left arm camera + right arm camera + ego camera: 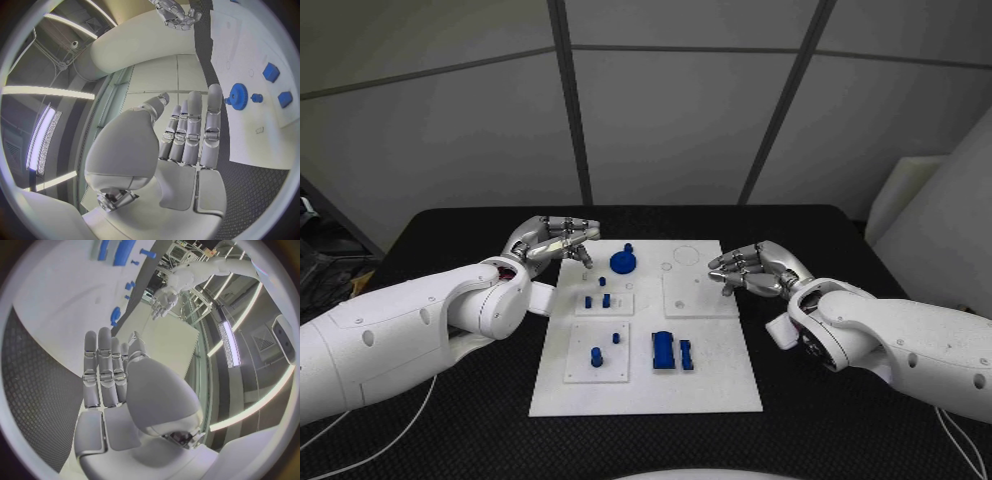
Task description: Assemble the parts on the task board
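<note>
Two silver hands flanked the task board [718, 395], left hand [551, 243] and right hand [756, 270] both empty, fingers parted. Blue parts, including a gear [623, 262] and a block [664, 350], sat on the board; the stage was unclear.

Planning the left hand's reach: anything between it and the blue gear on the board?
In the head view, nothing lies between the left hand and the blue gear, just bare white task board and black table. The left wrist view agrees.

No text, label, brand, number or sign can be read anywhere.
</note>
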You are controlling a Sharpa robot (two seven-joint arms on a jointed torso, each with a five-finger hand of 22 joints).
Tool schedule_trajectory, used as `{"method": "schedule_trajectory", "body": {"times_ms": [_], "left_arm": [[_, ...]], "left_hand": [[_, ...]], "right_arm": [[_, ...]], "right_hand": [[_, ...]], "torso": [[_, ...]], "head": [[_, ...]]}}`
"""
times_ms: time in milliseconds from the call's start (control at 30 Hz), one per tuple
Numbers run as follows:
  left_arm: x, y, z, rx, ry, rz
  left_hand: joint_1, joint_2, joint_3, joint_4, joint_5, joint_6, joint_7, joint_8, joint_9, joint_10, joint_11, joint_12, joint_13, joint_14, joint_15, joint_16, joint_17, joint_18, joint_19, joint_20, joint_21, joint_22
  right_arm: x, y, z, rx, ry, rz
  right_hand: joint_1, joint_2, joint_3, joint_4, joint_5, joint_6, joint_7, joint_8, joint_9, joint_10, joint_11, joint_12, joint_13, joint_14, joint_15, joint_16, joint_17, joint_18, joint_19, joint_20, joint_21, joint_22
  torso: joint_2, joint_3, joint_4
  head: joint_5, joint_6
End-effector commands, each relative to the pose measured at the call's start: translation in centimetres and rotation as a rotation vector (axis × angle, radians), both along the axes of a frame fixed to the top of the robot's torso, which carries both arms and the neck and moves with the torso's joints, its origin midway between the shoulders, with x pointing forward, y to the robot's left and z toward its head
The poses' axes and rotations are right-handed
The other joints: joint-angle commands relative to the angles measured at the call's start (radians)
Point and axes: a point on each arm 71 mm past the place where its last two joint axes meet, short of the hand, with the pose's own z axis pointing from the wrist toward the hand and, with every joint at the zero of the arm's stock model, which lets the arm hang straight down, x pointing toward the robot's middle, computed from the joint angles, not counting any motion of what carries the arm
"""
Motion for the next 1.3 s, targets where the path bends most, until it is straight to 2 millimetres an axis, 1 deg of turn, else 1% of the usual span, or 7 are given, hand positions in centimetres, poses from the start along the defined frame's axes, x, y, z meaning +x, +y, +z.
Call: {"method": "schedule_trajectory", "body": {"times_ms": [33,600,633,900,933,1000,1300], "left_arm": [[0.8,0.6,0.1,-0.056,-0.022,0.083],[4.7,1.0,0.2,-0.082,-0.104,0.264],[4.5,0.9,-0.2,-0.067,-0.055,0.22],[3.2,-0.6,-0.1,-0.057,-0.063,0.225],[2.7,-1.1,0.0,-0.054,-0.066,0.227],[1.9,-1.9,0.1,-0.048,-0.071,0.23],[-2.0,-5.2,0.6,-0.021,-0.088,0.242]], "left_hand": [[0.008,0.006,0.004,-0.001,0.004,0.001,0.012,0.005,-0.002,-0.009,0.009,0.004,-0.006,-0.082,0.018,-0.092,-0.058,0.046,-0.086,0.013,-0.055,-0.026],[-0.017,0.014,-0.056,0.024,0.003,-0.053,-0.017,-0.053,-0.004,-0.08,0.081,-0.209,-0.018,-0.209,0.144,-0.752,-0.337,0.041,-0.583,0.155,-0.376,-0.435],[-0.415,0.052,-0.139,-0.042,-0.043,-0.328,-0.065,-0.116,-0.068,-0.346,0.018,-0.234,-0.081,-0.448,0.086,-0.78,-0.399,-0.01,-0.708,0.067,-0.429,-0.524],[-0.668,0.141,-0.205,-0.042,-0.067,-0.505,-0.095,-0.116,-0.068,-0.521,-0.018,-0.327,-0.081,-0.606,0.052,-0.816,-0.399,-0.011,-0.827,0.013,-0.429,-0.613],[-0.703,0.141,-0.214,-0.042,-0.071,-0.529,-0.1,-0.116,-0.068,-0.545,-0.024,-0.327,-0.081,-0.628,0.047,-0.82,-0.399,-0.124,-0.841,0.006,-0.429,-0.623],[-0.756,0.141,-0.226,-0.042,-0.143,-0.566,-0.106,-0.116,-0.068,-0.581,-0.032,-0.327,-0.081,-0.66,0.04,-0.891,-0.399,-0.124,-0.861,-0.006,-0.429,-0.638],[-0.943,0.141,-0.27,-0.042,-0.143,-0.697,-0.179,-0.116,-0.068,-0.708,-0.124,-0.327,-0.081,-0.773,-0.046,-0.891,-0.399,-0.124,-0.932,-0.048,-0.429,-0.692]], "right_arm": [[2.2,-0.5,1.0,0.187,-0.039,-0.051],[8.6,1.7,0.3,0.304,-0.081,-0.134],[8.3,1.5,0.1,0.247,-0.071,-0.164],[7.2,1.8,0.6,0.279,-0.077,-0.188],[6.8,2.0,0.7,0.29,-0.078,-0.196],[6.2,2.1,1.0,0.307,-0.078,-0.211],[2.0,3.0,2.3,0.381,-0.059,-0.29]], "right_hand": [[0.029,0.008,-0.001,0.017,-0.007,0.009,0.015,-0.024,-0.034,0.027,0.017,-0.069,-0.12,-0.06,0.027,-0.135,-0.085,-0.004,-0.046,0.03,-0.091,-0.061],[-0.025,0.013,0.028,-0.033,-0.025,-0.035,0.035,-0.043,-0.208,-0.006,0.065,-0.191,-0.459,-0.111,0.098,-0.378,-0.387,0.013,-0.032,0.109,-0.378,-0.304],[-0.494,-0.074,0.092,-0.082,-0.085,-0.318,-0.024,-0.105,-0.237,-0.323,0.015,-0.253,-0.525,-0.428,0.053,-0.44,-0.415,-0.052,-0.296,0.029,-0.415,-0.385],[-0.785,-0.074,0.128,-0.12,-0.126,-0.495,-0.058,-0.105,-0.315,-0.518,-0.01,-0.253,-0.525,-0.62,-0.035,-0.44,-0.498,-0.069,-0.456,-0.012,-0.444,-0.44],[-0.827,-0.074,0.133,-0.125,-0.131,-0.52,-0.063,-0.105,-0.315,-0.546,-0.015,-0.253,-0.525,-0.648,-0.035,-0.44,-0.498,-0.069,-0.478,-0.019,-0.449,-0.448],[-0.886,-0.074,0.14,-0.132,-0.139,-0.556,-0.07,-0.105,-0.315,-0.586,-0.021,-0.253,-0.525,-0.688,-0.035,-0.44,-0.498,-0.079,-0.512,-0.028,-0.519,-0.459],[-1.108,-0.074,0.24,-0.21,-0.235,-0.69,-0.159,-0.105,-0.315,-0.736,-0.092,-0.253,-0.525,-0.836,-0.035,-0.44,-0.498,-0.171,-0.635,-0.064,-0.519,-0.499]], "torso": [[-0.021,-0.0101,-0.0039],[-0.04,-0.0041,-0.0107],[-0.035,-0.0054,-0.0135],[-0.049,0.0261,0.0258],[-0.052,0.0335,0.035],[-0.055,0.0407,0.044],[-0.058,0.0454,0.05]], "head": [[-0.005,0.035],[0.01,0.084],[0.007,0.081],[0.003,0.097],[0.002,0.101],[0.001,0.104],[0.001,0.107]]}}
